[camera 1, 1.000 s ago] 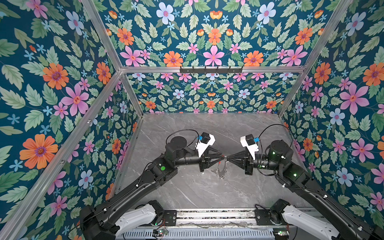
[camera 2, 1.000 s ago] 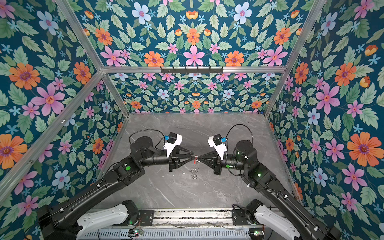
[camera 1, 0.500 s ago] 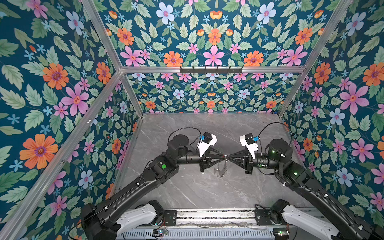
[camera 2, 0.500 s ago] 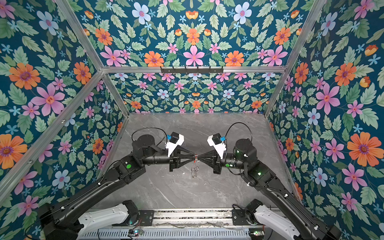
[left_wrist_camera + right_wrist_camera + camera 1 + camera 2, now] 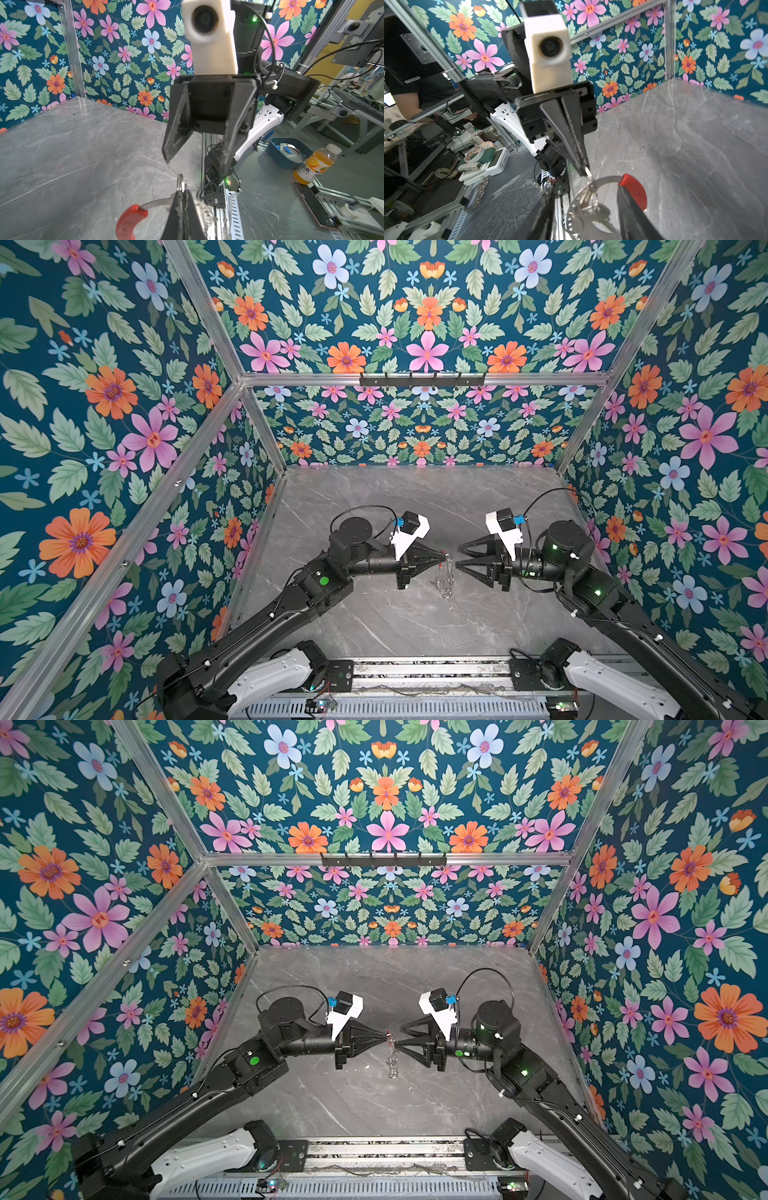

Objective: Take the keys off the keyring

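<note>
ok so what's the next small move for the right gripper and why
Probably ease the right gripper onto the dangling keys and close on one. The left gripper is shut on the keyring, so the hoop is braced, and the right jaws stand open right at the bunch.

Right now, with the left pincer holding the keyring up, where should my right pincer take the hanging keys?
I'd pinch the keys low, beneath the keyring, bringing the open right pincer in level from its own side and a little lower. They hang as a loose bunch under the hoop, clear of the red sleeve and the shut left pincer.
</note>
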Controlling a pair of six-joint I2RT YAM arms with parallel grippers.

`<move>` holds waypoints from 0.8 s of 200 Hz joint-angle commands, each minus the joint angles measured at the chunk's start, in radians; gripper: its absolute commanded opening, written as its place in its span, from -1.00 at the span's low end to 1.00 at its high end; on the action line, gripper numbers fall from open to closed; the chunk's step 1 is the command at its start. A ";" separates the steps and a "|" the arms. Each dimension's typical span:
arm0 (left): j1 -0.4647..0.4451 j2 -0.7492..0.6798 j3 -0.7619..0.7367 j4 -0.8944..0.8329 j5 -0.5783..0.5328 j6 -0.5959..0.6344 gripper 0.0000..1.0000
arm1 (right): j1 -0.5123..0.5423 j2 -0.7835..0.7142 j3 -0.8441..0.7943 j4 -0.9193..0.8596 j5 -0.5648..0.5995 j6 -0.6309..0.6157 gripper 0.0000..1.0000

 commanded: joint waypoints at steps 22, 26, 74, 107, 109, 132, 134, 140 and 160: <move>0.001 -0.025 -0.019 0.104 0.043 0.034 -1.00 | 0.001 -0.090 -0.025 0.058 0.056 0.028 0.08; 0.001 -0.026 -0.019 0.108 0.053 0.033 -1.00 | 0.000 -0.091 -0.025 0.054 0.060 0.028 0.07; 0.001 -0.040 -0.023 0.147 0.142 0.024 -1.00 | 0.002 -0.085 -0.052 0.093 -0.003 0.032 -0.26; 0.001 -0.046 -0.023 0.172 0.184 0.002 -1.00 | 0.002 -0.076 -0.062 0.149 -0.061 0.059 -0.27; 0.001 -0.045 -0.024 0.172 0.185 0.002 -1.00 | 0.002 -0.074 -0.062 0.153 -0.065 0.062 -0.26; 0.001 -0.044 -0.027 0.175 0.187 0.002 -1.00 | 0.002 -0.056 -0.063 0.195 -0.091 0.090 -0.22; 0.001 -0.044 -0.026 0.176 0.187 0.000 -1.00 | 0.002 -0.053 -0.063 0.200 -0.094 0.094 -0.22; 0.000 -0.044 -0.028 0.178 0.186 -0.002 -1.00 | 0.001 -0.048 -0.062 0.214 -0.103 0.104 -0.22; 0.001 -0.046 -0.037 0.203 0.171 -0.013 -1.00 | 0.001 -0.028 -0.065 0.273 -0.130 0.145 -0.22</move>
